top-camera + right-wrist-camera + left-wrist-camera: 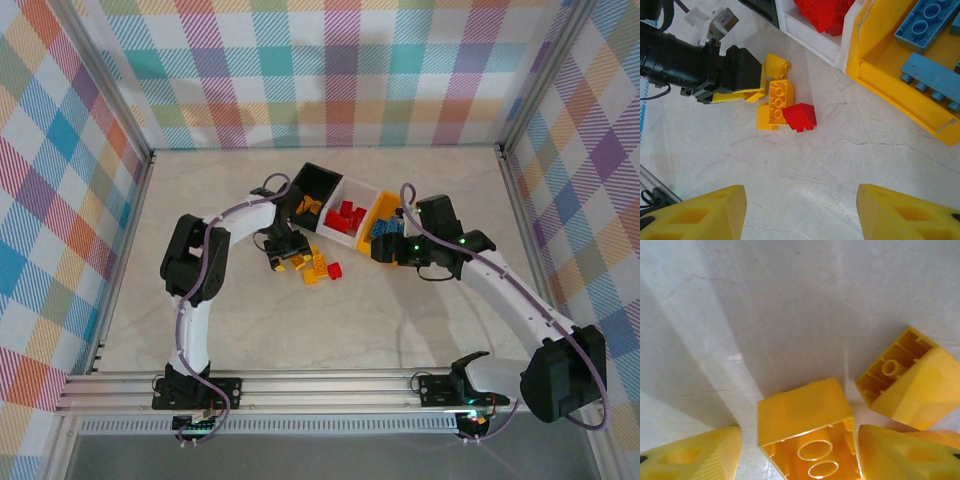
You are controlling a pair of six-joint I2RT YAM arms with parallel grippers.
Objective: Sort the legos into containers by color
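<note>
My left gripper point(800, 455) is low over the table, jaws either side of a yellow lego point(805, 420) lying hollow side up. The right finger point(905, 450) is against it; a narrow strip of table shows at the left finger point(695, 455). A second yellow lego point(910, 380) lies just beyond. From above, this gripper point(283, 255) is at the loose pile of yellow legos point(310, 265) beside one red lego point(334, 269). My right gripper point(801, 215) hangs open and empty above bare table, near the yellow-orange container point(890, 85).
The three joined containers stand behind the pile: black point(322, 182) with yellow legos, white point(362, 190) with red ones, yellow-orange point(372, 217) with blue ones. Checked walls enclose the table on three sides. A metal rail point(300, 390) runs along the near edge.
</note>
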